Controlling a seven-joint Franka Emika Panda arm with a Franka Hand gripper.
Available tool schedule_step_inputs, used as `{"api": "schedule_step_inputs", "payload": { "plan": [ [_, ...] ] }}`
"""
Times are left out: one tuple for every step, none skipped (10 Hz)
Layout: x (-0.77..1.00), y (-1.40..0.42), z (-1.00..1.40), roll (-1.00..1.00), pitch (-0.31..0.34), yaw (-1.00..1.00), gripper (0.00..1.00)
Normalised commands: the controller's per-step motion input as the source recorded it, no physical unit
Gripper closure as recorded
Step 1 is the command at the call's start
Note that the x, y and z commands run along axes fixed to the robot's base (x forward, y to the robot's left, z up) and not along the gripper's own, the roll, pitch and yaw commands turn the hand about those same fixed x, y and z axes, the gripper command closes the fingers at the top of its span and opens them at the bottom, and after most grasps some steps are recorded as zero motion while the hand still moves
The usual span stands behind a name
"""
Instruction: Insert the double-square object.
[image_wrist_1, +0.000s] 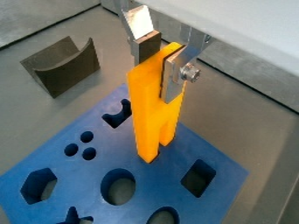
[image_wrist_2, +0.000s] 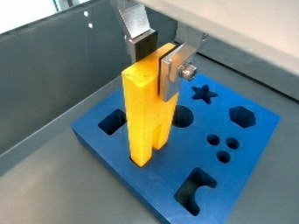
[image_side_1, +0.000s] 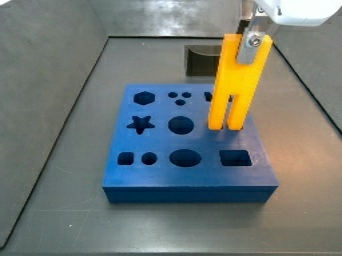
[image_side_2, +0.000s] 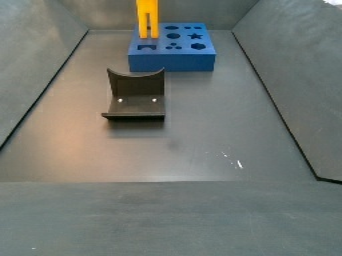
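The double-square object (image_side_1: 237, 84) hung upright above the blue block (image_side_1: 187, 170), with its slotted end pointing down. In a side view the slot split the lower part into two prongs, and their tips were over the right part of the block's top face, just above a square hole (image_side_1: 235, 157). Whether the tips touched the block, I could not tell from the pictures. In both wrist views the bar (image_wrist_1: 153, 109) (image_wrist_2: 147, 114) appeared as a long yellow-orange piece standing over the block (image_wrist_1: 70, 188) (image_wrist_2: 251, 166).

The gripper (image_wrist_1: 162, 54) pinched the upper end of the bar, one silver finger (image_wrist_1: 177, 74) flat against one side of it and the other finger (image_wrist_1: 142, 35) against the opposite side. In a side view the gripper (image_side_1: 251, 32) came down from the top edge of the picture.

The block had many shaped holes: a star (image_side_1: 138, 124), round holes, a hexagon and a group of small dots. No writing or label could be read on the bar, the block or the gripper.

The dark grey curved piece (image_side_2: 135, 96) stood on the grey floor (image_side_2: 201, 150), well apart from the block (image_side_2: 174, 50). In the other side view the bar (image_side_2: 147, 18) showed over the left part of the block.
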Motion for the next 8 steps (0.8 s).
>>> {"api": "schedule_step_inputs", "payload": {
  "plan": [
    [0.06,-0.03,-0.42,0.08,0.000,0.00,1.00],
    [0.10,-0.06,-0.61,0.12,0.003,0.00,1.00],
    [0.08,-0.06,-0.60,0.13,0.007,0.00,1.00],
    [0.08,-0.04,-0.59,0.13,0.017,0.00,1.00],
    [0.07,-0.06,-0.56,0.12,0.026,0.00,1.00],
    [0.02,-0.07,-0.51,0.12,0.036,-0.03,1.00],
    [0.00,0.00,-0.02,0.01,0.006,0.00,1.00],
    [0.00,0.00,0.00,0.00,0.000,0.00,1.00]
  ]
}}
